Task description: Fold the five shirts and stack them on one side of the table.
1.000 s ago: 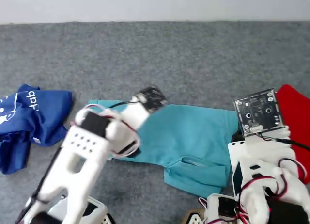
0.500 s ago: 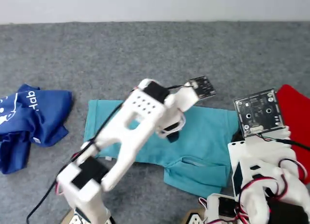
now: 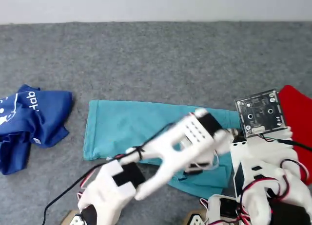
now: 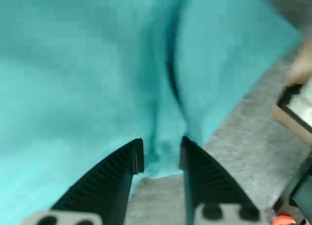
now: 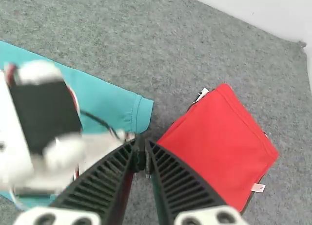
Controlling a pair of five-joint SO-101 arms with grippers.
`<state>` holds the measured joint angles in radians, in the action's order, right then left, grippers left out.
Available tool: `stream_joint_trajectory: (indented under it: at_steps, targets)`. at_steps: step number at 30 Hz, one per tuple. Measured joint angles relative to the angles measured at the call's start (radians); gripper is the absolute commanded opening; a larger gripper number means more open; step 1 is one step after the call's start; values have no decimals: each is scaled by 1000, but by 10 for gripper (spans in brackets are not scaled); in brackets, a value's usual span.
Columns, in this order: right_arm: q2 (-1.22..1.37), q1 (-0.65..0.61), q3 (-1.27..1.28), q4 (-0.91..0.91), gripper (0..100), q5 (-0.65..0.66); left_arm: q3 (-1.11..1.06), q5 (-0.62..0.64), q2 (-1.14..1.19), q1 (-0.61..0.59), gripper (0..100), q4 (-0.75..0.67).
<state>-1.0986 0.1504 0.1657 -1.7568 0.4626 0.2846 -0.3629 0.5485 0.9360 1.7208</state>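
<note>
The teal shirt (image 4: pixel 87 64) is spread out right under the left gripper (image 4: pixel 158 152), with a hem fold framed between its parted fingers (image 4: pixel 117 174). It's soft, floppy cloth, so it's probably best pinched at that edge. The right gripper (image 5: pixel 141 149) is closed on nothing.

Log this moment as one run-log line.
left gripper open at teal shirt edge | right gripper shut | red shirt folded | blue shirt crumpled

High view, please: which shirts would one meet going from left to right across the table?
The blue shirt → the teal shirt → the red shirt.
</note>
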Motion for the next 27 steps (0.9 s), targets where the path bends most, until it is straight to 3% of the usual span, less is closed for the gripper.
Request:
stream_joint_trajectory:
  at_steps: [12, 22, 27]
  targets:
    - [0, 0, 0, 0, 10, 0, -129, 11, -140, 60, 105, 3]
    - [0, 0, 0, 0, 10, 0, -87, 68, -152, -91, 105, -272]
    - [0, 0, 0, 0, 10, 0, -86, 77, -104, -77, 105, -298]
